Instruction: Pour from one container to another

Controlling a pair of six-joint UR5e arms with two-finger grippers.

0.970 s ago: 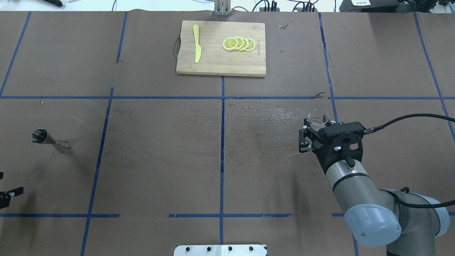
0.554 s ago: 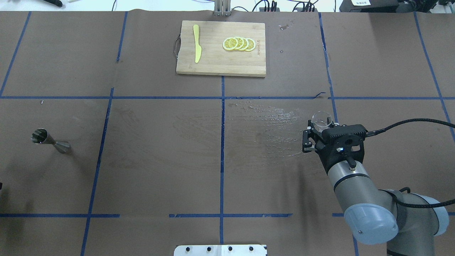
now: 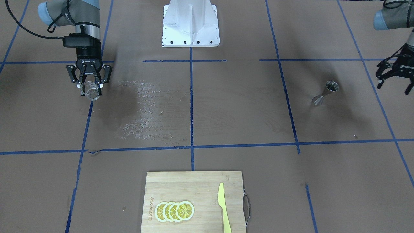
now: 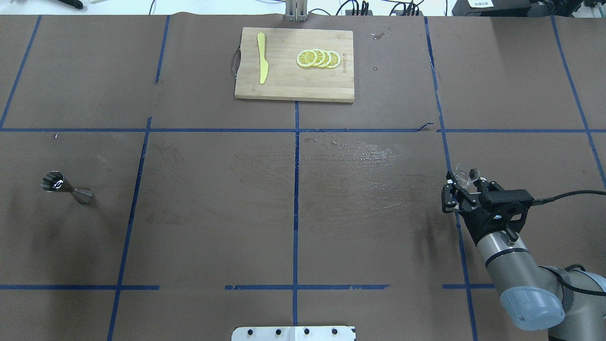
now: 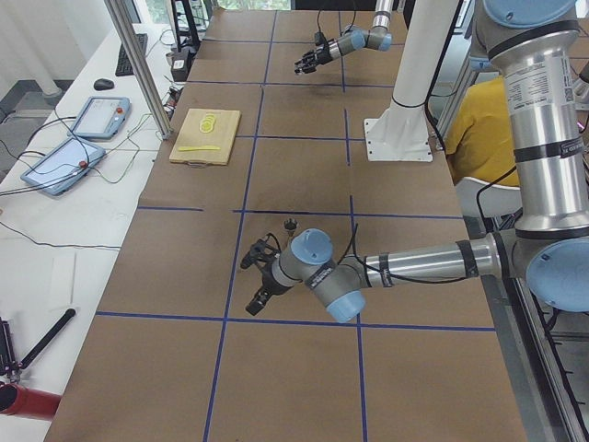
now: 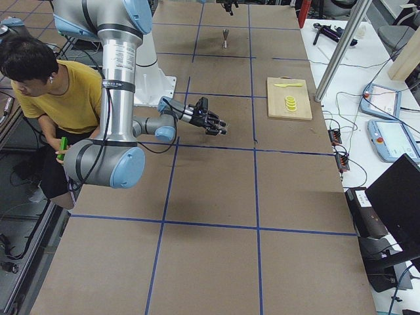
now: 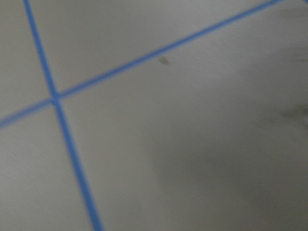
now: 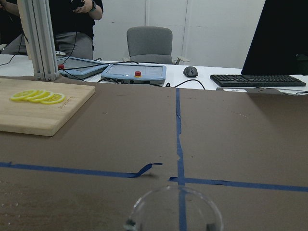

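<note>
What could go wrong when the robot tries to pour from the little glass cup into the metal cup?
1. The right fingers pinch the glass cup just by its sides, above the table, so it might slip and drop.
2. The metal cup stands far across the table. It has a small mouth and a thin waist, so the pour may miss, or a bump may tip it over.

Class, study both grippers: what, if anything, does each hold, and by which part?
The right gripper clamps the glass beaker by opposite sides of its wall. The left gripper is open and holds nothing.
</note>
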